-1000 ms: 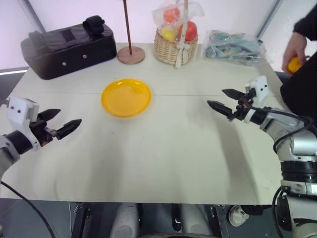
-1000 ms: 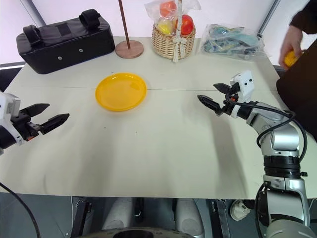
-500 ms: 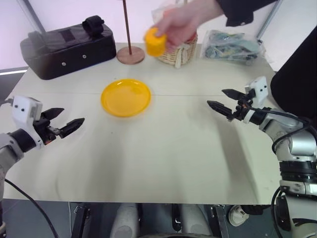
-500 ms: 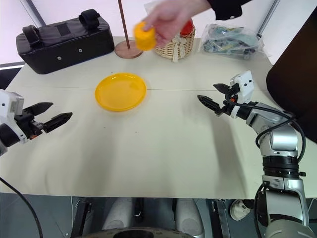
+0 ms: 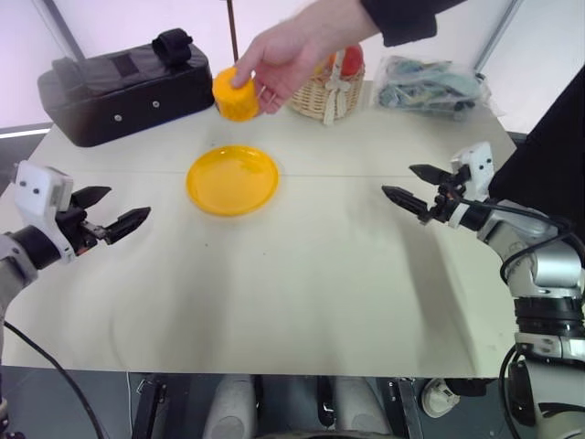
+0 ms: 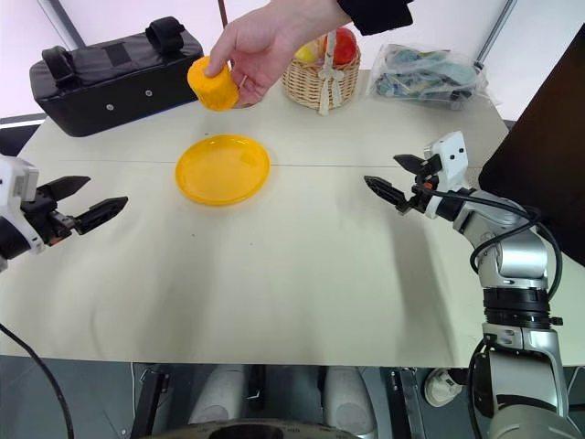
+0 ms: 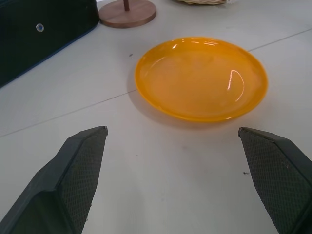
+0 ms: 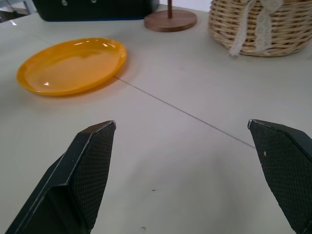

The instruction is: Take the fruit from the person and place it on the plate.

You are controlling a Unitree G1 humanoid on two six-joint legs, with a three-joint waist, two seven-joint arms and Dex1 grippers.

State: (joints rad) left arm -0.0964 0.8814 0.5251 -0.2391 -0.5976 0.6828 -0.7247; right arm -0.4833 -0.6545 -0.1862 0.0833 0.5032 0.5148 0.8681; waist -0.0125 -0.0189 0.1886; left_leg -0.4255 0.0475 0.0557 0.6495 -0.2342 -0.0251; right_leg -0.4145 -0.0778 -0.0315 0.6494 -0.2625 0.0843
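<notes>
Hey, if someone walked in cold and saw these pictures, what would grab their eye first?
A person's hand holding an orange-yellow fruit in the air above the table's far side, just beyond the bright yellow plate. Then the two grippers, left and right, both open and empty at either side.

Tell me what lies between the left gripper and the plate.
Bare table alone: the left wrist view shows nothing between the open left gripper and the empty plate.

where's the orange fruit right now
In the left eye view the fruit is held up in the person's hand, above the table just beyond the far edge of the plate, between the black bag and the basket.
</notes>
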